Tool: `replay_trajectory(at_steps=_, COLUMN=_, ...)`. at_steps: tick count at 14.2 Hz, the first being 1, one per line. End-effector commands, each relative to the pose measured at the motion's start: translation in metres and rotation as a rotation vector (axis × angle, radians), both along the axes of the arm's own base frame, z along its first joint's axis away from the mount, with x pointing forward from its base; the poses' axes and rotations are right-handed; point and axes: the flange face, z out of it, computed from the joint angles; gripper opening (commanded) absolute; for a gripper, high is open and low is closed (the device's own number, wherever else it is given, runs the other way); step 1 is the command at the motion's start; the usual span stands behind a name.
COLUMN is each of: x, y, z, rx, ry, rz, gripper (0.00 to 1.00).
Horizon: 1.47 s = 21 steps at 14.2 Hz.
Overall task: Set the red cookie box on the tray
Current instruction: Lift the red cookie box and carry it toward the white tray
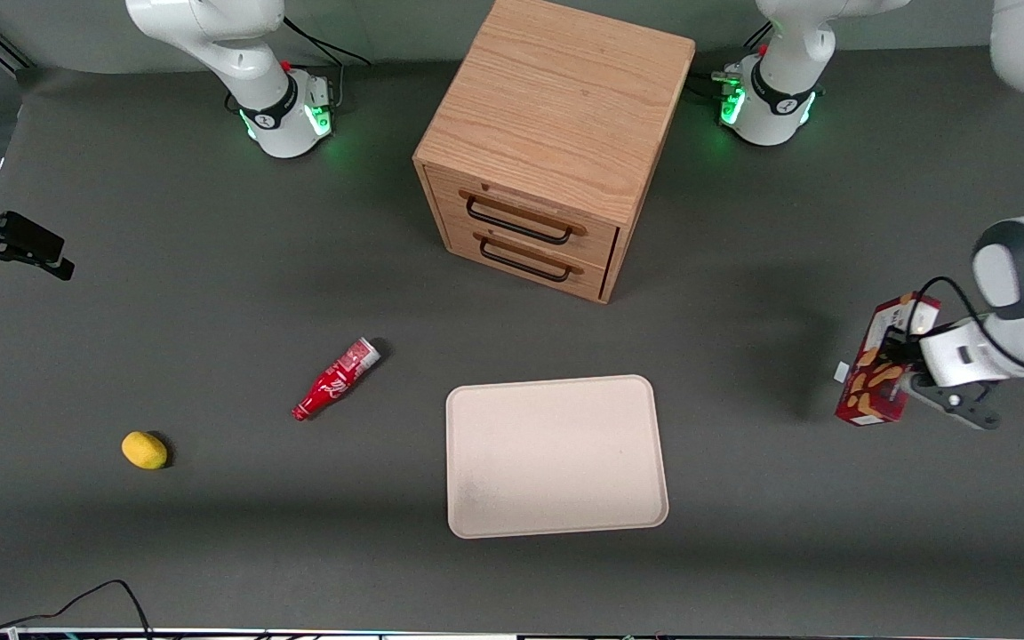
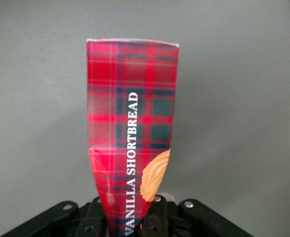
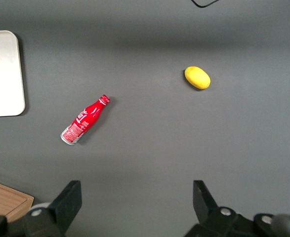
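The red cookie box (image 1: 878, 366), dark red plaid with golden cookie pictures, is held in the air at the working arm's end of the table, well away from the tray. My left gripper (image 1: 903, 369) is shut on it. In the left wrist view the box (image 2: 132, 123) sticks out from between the black fingers (image 2: 164, 217), which pinch its near end. The cream-beige tray (image 1: 555, 455) lies flat on the grey table, nearer the front camera than the wooden cabinet. Its corner also shows in the right wrist view (image 3: 4, 74).
A wooden two-drawer cabinet (image 1: 548, 142) stands at the table's middle, farther from the camera. A red bottle (image 1: 334, 380) lies beside the tray toward the parked arm's end. A yellow lemon (image 1: 145, 450) lies farther that way.
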Motion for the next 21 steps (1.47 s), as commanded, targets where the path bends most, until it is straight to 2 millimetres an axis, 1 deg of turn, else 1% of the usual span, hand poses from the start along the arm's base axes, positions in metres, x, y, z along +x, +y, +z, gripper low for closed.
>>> replay_trajectory(at_steps=1, x=0.003, y=-0.009, z=0.089, rx=0.017, ry=0.046, rz=0.089, gripper=0.0)
replay_trajectory(at_steps=2, x=0.001, y=-0.012, z=0.122, rx=0.026, ry=0.066, rz=0.128, gripper=0.0)
replay_trajectory(at_steps=3, x=-0.001, y=-0.025, z=0.152, rx=0.03, ry=0.082, rz=0.155, gripper=0.0)
replay_trajectory(at_steps=4, x=-0.005, y=-0.043, z=0.179, rx=0.037, ry=0.101, rz=0.191, gripper=0.0)
replay_trajectory(at_steps=5, x=-0.009, y=-0.065, z=0.199, rx=0.047, ry=0.116, rz=0.237, gripper=0.0)
replay_trajectory(at_steps=6, x=-0.012, y=-0.092, z=0.211, rx=0.058, ry=0.129, rz=0.294, gripper=0.0)
replay_trajectory(at_steps=7, x=-0.015, y=-0.12, z=0.219, rx=0.064, ry=0.13, rz=0.344, gripper=0.0)
replay_trajectory(at_steps=8, x=-0.017, y=-0.153, z=0.221, rx=0.064, ry=0.125, rz=0.38, gripper=0.0)
replay_trajectory(at_steps=9, x=-0.019, y=-0.179, z=0.222, rx=0.069, ry=0.126, rz=0.423, gripper=0.0)
replay_trajectory(at_steps=11, x=-0.018, y=-0.224, z=0.221, rx=0.049, ry=0.085, rz=0.476, gripper=0.0)
replay_trajectory(at_steps=12, x=-0.014, y=-0.248, z=0.215, rx=0.027, ry=0.063, rz=0.529, gripper=0.0)
replay_trajectory(at_steps=13, x=-0.009, y=-0.273, z=0.202, rx=0.008, ry=0.052, rz=0.569, gripper=0.0)
replay_trajectory(at_steps=15, x=0.006, y=-0.312, z=0.163, rx=0.005, ry=0.009, rz=0.594, gripper=0.0)
replay_trajectory(at_steps=18, x=0.031, y=-0.344, z=0.096, rx=-0.006, ry=-0.021, rz=0.618, gripper=0.0)
replay_trajectory(at_steps=20, x=0.048, y=-0.351, z=0.049, rx=-0.018, ry=-0.064, rz=0.628, gripper=0.0)
replay_trajectory(at_steps=21, x=0.055, y=-0.354, z=0.028, rx=-0.021, ry=-0.089, rz=0.623, gripper=0.0)
